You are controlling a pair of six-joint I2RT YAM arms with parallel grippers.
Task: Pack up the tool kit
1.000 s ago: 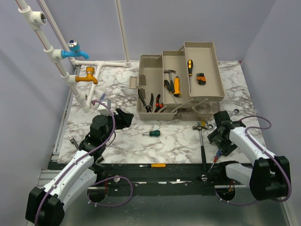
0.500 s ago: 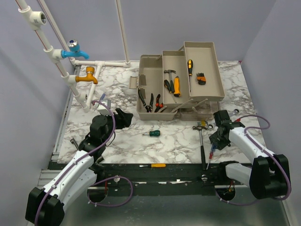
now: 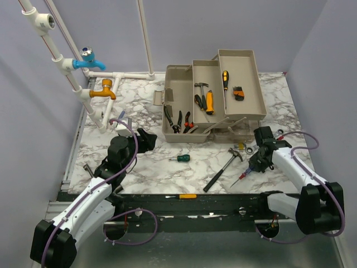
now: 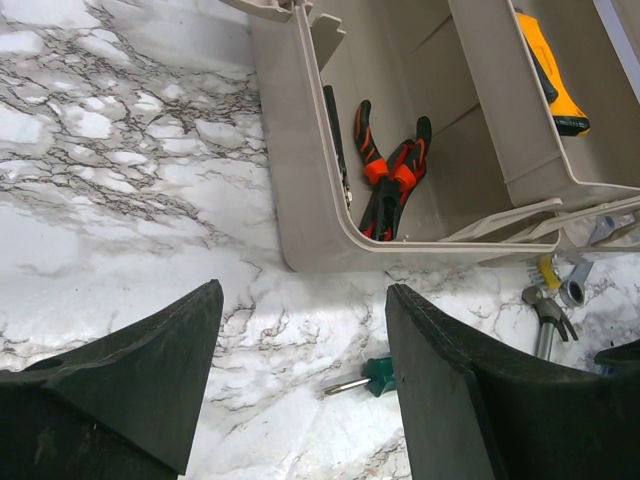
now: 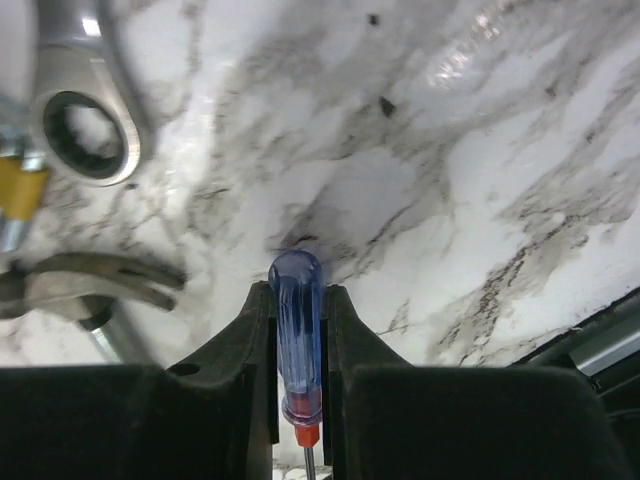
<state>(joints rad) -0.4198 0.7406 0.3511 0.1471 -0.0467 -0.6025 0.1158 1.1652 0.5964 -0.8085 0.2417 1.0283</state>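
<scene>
The beige toolbox (image 3: 179, 89) stands open at the back with its trays (image 3: 240, 72) folded out; pliers (image 4: 385, 180) lie in its base and a yellow-handled tool (image 4: 545, 70) in a tray. My right gripper (image 3: 257, 161) (image 5: 297, 300) is shut on a blue-handled screwdriver (image 5: 296, 330) (image 3: 244, 174), held just above the marble right of the hammer (image 3: 222, 170). My left gripper (image 3: 146, 139) (image 4: 303, 290) hangs open and holds nothing, left of the box. A small green screwdriver (image 3: 180, 158) (image 4: 372, 376) lies in front of it.
A ring spanner (image 5: 85, 135) and the hammer head (image 5: 90, 285) lie close to my right gripper. An orange-handled screwdriver (image 3: 181, 196) rests on the front rail. Blue (image 3: 89, 60) and orange (image 3: 104, 90) taps on white pipes stand at the back left.
My right gripper closed on the blue screwdriver and carried it away from the front edge. The hammer's handle swung left and now lies diagonally. The left arm stayed still.
</scene>
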